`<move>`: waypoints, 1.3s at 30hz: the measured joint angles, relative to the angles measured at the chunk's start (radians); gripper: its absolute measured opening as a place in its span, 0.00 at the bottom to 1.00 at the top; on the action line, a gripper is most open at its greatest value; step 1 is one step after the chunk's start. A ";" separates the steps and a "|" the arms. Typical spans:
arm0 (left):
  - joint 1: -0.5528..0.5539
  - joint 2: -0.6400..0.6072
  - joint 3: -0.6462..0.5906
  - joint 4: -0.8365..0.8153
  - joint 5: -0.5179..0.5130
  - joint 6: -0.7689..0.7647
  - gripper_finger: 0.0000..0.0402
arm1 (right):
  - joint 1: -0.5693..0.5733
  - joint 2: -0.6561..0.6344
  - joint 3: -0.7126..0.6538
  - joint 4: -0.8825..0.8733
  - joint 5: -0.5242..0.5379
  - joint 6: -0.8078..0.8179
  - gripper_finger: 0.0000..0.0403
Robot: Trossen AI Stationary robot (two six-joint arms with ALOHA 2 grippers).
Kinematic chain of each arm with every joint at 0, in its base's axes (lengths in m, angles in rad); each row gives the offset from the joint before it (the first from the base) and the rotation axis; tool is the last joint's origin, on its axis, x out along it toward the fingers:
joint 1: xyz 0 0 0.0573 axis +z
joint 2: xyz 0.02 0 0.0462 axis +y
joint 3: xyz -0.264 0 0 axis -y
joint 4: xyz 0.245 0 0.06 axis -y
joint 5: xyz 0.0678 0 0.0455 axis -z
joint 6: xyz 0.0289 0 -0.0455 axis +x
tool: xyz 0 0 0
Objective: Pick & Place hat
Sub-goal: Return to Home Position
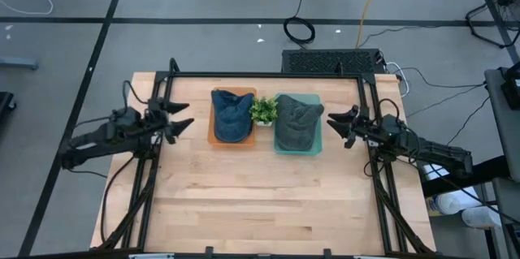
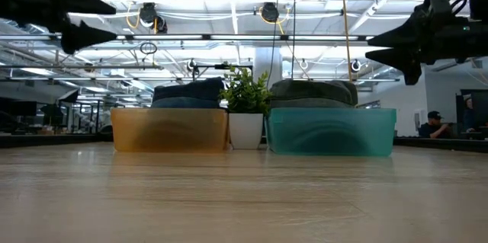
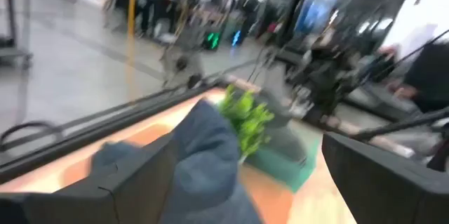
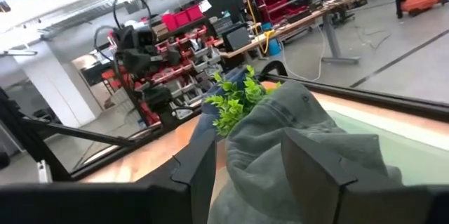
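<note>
Fingers spread on left gripper (image 1: pixel 184 116), mid-left of frame. Blue cap (image 1: pixel 231 117) sits in orange bin (image 1: pixel 212 131), upper centre of worktop (image 1: pixel 260 202). Plant (image 1: pixel 263 110) just beside it, then grey cap (image 1: pixel 298 125) in teal bin (image 1: pixel 318 98). Right gripper (image 1: pixel 331 121) mid-right, fingers also spread.

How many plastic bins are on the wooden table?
2. The orange plastic bin with blue fabric caps stands on one side of the small green potted plant; the teal plastic bin with grey fabric caps stands on the other. Nothing seems to hide a third.
</note>
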 joint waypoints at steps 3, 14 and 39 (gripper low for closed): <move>0.000 0.000 -0.113 0.198 0.060 -0.008 0.91 | 0.000 0.000 -0.001 -0.003 -0.001 0.030 0.37; 0.000 0.000 -0.256 0.365 0.119 -0.002 0.89 | 0.000 0.000 -0.001 -0.061 -0.004 0.036 0.37; 0.000 0.014 -0.257 0.327 0.169 -0.031 0.93 | -0.034 0.131 -0.007 0.052 0.006 -0.020 0.37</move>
